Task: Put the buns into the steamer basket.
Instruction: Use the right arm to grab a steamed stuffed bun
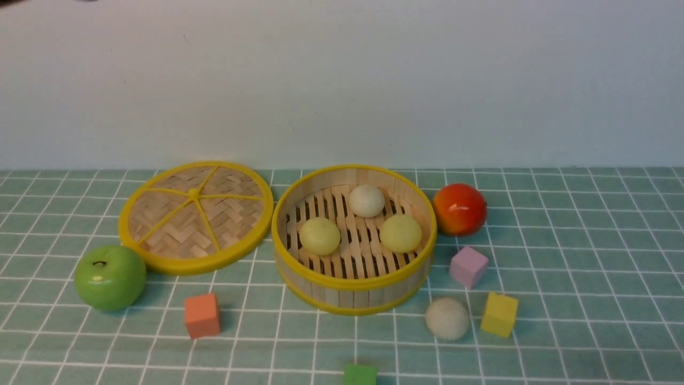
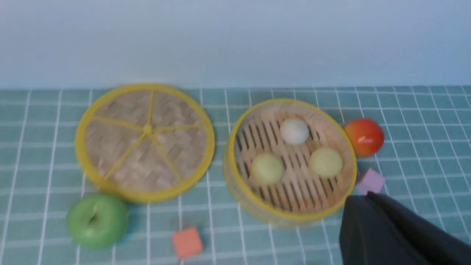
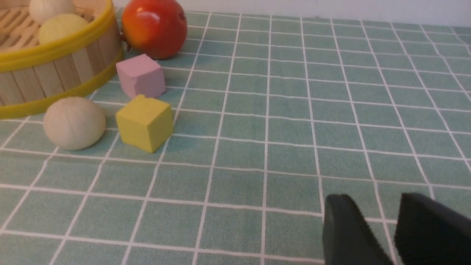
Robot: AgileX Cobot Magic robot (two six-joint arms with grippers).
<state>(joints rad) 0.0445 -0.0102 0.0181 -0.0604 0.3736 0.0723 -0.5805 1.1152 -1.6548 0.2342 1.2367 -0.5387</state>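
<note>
While three buns (image 1: pixel 366 201) sit in the basket (image 1: pixel 352 299), left gripper (image 2: pixel 362 198) hangs high nearby, closed, empty; right gripper (image 3: pixel 377 198) low beside it, apart.

The left gripper (image 2: pixel 360 200) shows as two matte black fingers (image 2: pixel 371 235), broad lower down and narrowing to blunt tips. The nearer one is a flat-faced slab with a faint greenish cast, and the other is a smoother dark wedge. This view is blurred, so finer detail cannot be told. The right gripper (image 3: pixel 377 200) has two black wedge-shaped fingers (image 3: pixel 346 235). They have rounded upper corners, plain unmarked faces and a slightly fuzzy, rubbery-looking edge.
</note>
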